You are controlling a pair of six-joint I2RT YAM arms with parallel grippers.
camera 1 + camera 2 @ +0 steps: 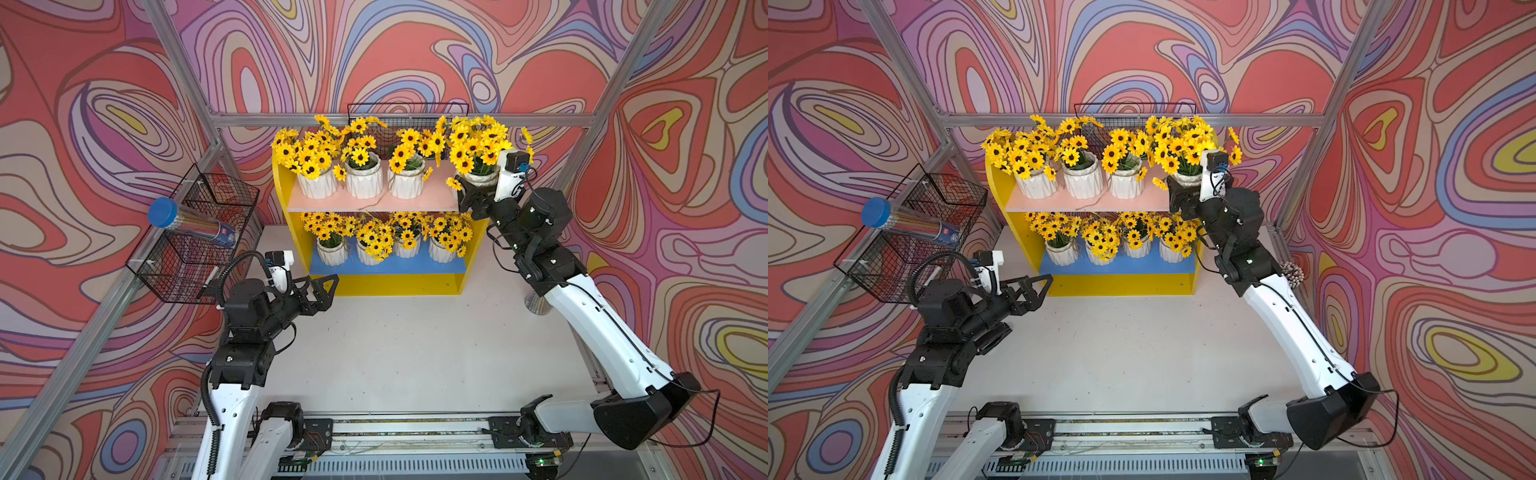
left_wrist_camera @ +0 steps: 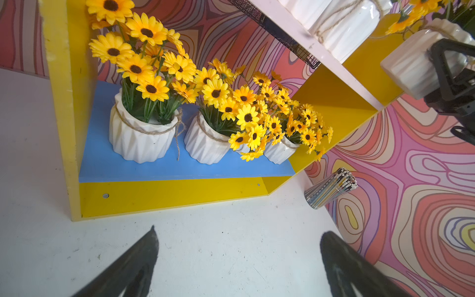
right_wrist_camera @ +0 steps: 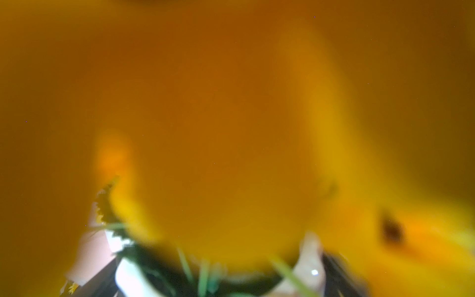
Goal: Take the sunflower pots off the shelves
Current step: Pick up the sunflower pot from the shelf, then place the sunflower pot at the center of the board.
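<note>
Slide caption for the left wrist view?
Open left gripper faces four white ribbed sunflower pots on the yellow shelf unit's blue lower board.

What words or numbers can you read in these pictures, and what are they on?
Nothing can be read for sure.
Clear plastic tube with a blue cap in the black wire basket: a small red and blue label, too blurred to read.
Clear cup of striped pencils: tiny marks, too small to read.
White ribbed sunflower pots and yellow shelf unit: no writing.
</note>
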